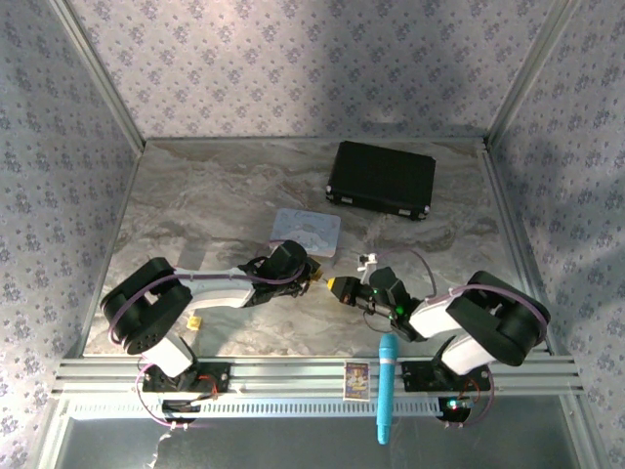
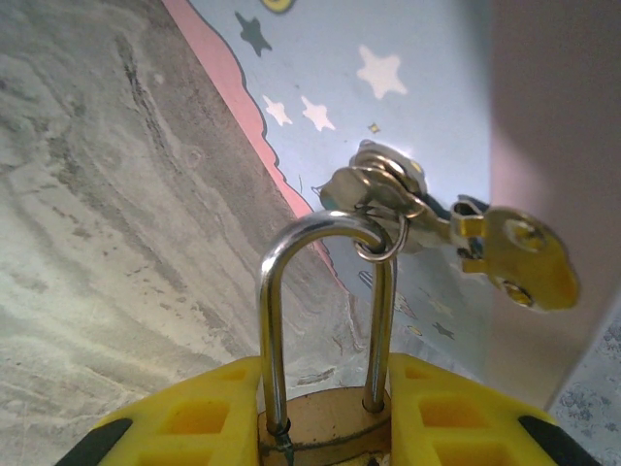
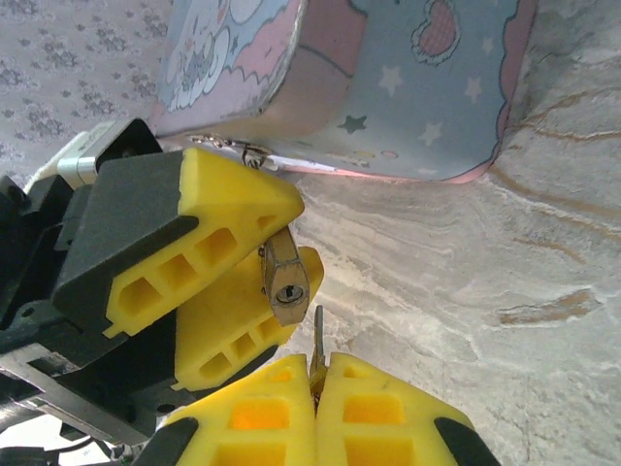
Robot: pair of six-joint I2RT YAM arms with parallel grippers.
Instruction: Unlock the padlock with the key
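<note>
I see the marbled table [image 1: 195, 195] under everything. Well beyond both sets of jaws lies a black case [image 1: 382, 179], flat and closed, so I cannot see inside it. Just beyond the jaws lies a pale blue tin [image 1: 307, 231] with stars and a pink border [image 3: 388, 78]; its lid is shut and its contents are hidden from me too. Behind the right jaws, a blue stick [image 1: 388, 386] lies across the near rail with a small card [image 1: 356, 379] beside it. A small yellow lump [image 1: 194, 320] sits on the table well behind the left jaws.

The left gripper [image 1: 312, 277] and right gripper [image 1: 337, 286] meet nose to nose just short of the tin. From above, what they carry is too small for me to make out.

The left jaws [image 2: 325, 408] are clamped on the padlock [image 2: 330, 419]: a brass body largely buried between the yellow pads, its thin silver shackle standing clear of them and seated in the body. A small ring [image 2: 383, 238] hangs on the shackle, carrying silvery pieces and a brass-coloured plate that I cannot identify.

In the right wrist view, the padlock's keyhole end [image 3: 286, 282] pokes out of the left pads. The right jaws [image 3: 315, 408] are pinched tight on the key [image 3: 317, 335], a slim silvery blade whose head is hidden between the pads. Its tip is just beside the keyhole, not in it.
</note>
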